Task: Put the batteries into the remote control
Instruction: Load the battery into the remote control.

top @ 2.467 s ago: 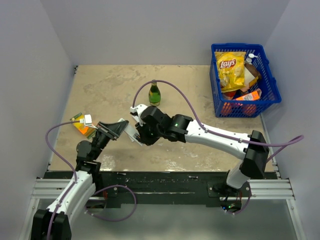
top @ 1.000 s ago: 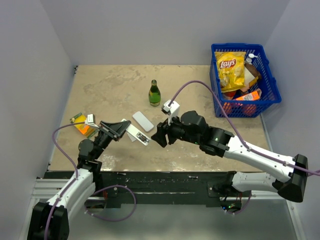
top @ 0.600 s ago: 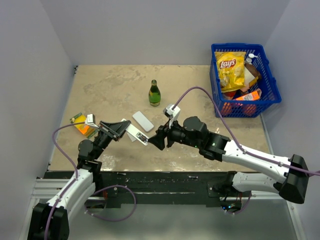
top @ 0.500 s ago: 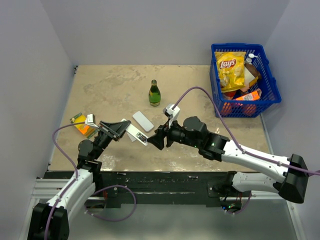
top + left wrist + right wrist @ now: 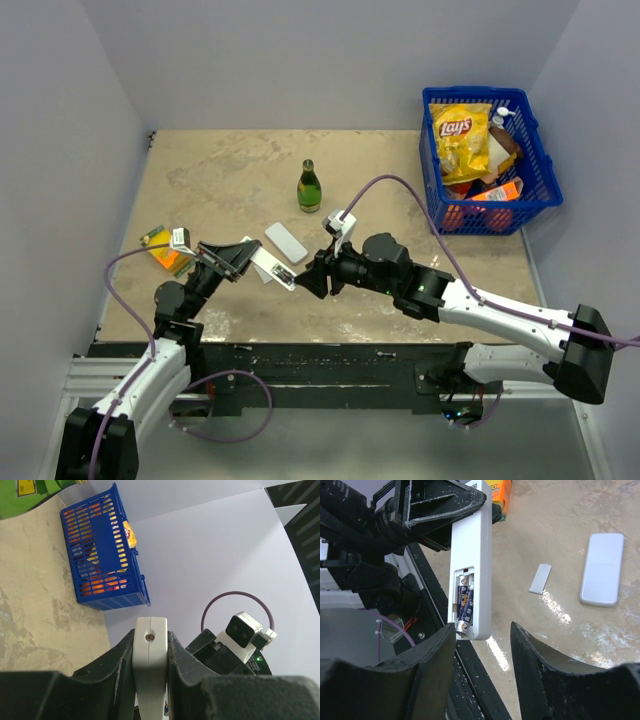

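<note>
Left end effector: I read it as clamped on the remote, one finger on each broad face. It holds the remote off the bench, with the free end pointing at the right arm.
Remote: white bar, with its back facing the right wrist camera and the battery compartment uncovered near the free end.
Batteries: two dark cylinders lie in the open compartment. One looks seated in it; the other is tilted and not yet seated.
Right end effector: jaws are apart, wider than the remote, and hold nothing. It sits just off the remote's free end. I cannot tell whether a finger touches that end.
Small lid: a flat pale strip lying on the bench, just beside the white bar.
White bar: a second flat white piece lying on the bench beyond the held remote, apart from both arms.
Carton: orange and green, at the left edge of the bench.
Bottle: green, upright, mid-bench.
Basket: blue, in the far right corner. It holds a yellow chip bag and other packets.
</note>
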